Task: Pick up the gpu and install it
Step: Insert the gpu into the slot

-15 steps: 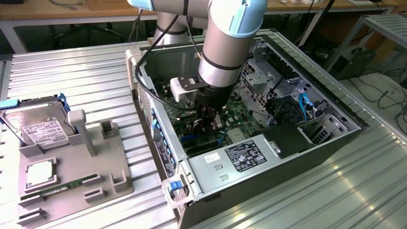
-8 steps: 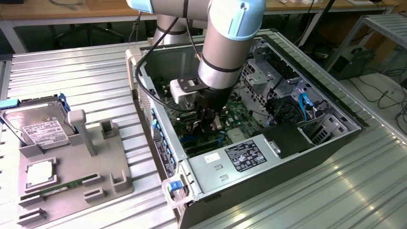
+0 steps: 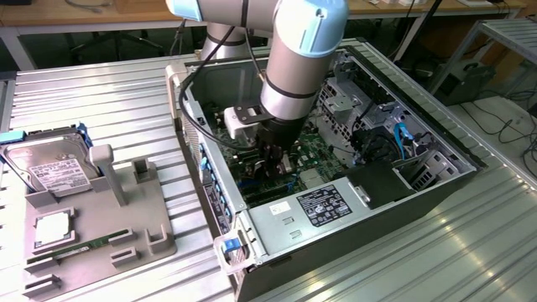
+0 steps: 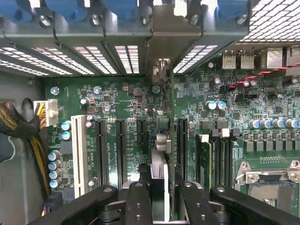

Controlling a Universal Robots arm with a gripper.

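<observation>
The gripper (image 3: 275, 165) holds the gpu (image 3: 286, 165) down inside the open computer case (image 3: 436, 189).

In the exterior view, the arm (image 3: 293, 69) reaches into the case, and the gripper's fingers are closed on a thin card just above the green board (image 3: 315, 154). Little of the card can be seen here. On the exterior view's left, a gray tray (image 3: 92, 245) holds a hard drive (image 3: 50, 167) and a green memory stick (image 3: 80, 246).
In the wrist view, the black fingers (image 4: 138, 201) pinch the gpu (image 4: 161, 140) from both sides. The card is seen edge-on, so it looks like a thin dark and silver strip. Its long side runs the same way as the long black slots (image 4: 121, 150) on the green board (image 4: 126, 101), and its far end points at the metal back wall (image 4: 173, 42) of the case. It stands between two slots, close over the board. You cannot tell whether it is pushed into a slot.
</observation>
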